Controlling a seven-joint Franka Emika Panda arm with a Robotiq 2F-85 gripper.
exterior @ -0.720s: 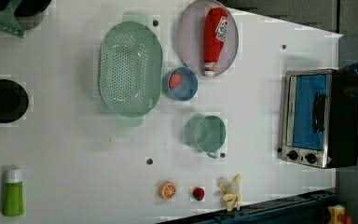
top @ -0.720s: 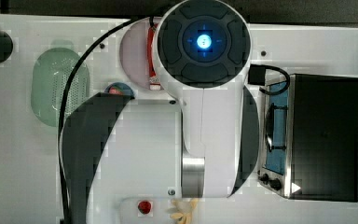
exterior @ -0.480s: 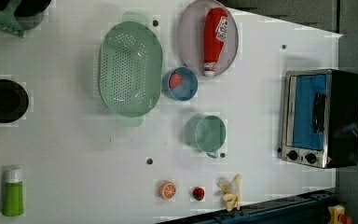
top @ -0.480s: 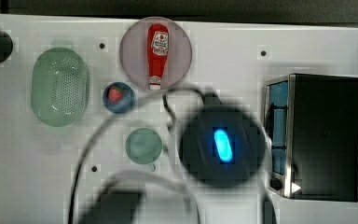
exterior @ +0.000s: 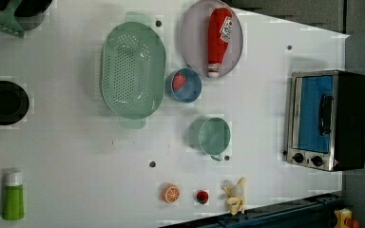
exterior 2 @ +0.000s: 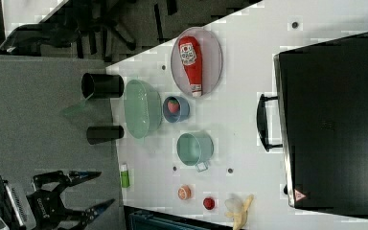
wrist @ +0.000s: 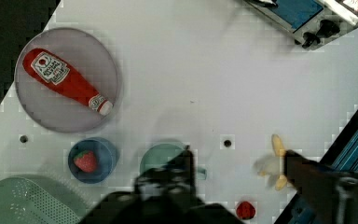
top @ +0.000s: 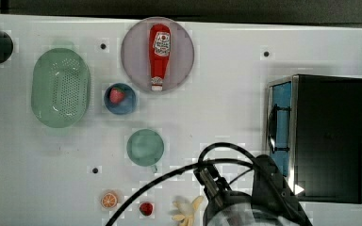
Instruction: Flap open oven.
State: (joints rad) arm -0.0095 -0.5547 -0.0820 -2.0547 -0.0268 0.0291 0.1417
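In the top view the arm (top: 254, 202) has swung away from the middle of the table (top: 226, 94). It now sits low at about 5 o'clock, just off the near corner of the oven (top: 330, 136). The oven stands at 3 o'clock by the table's edge. Its blue glass door is flat shut and the bar handle (top: 272, 128) faces 9 o'clock. In the wrist view the gripper (wrist: 237, 154) is spread fairly wide with nothing between its fingers (wrist: 182, 163), hanging over bare table near a banana (wrist: 275, 163). The task looks unstarted: the handle is untouched, and the arm must still reach it.
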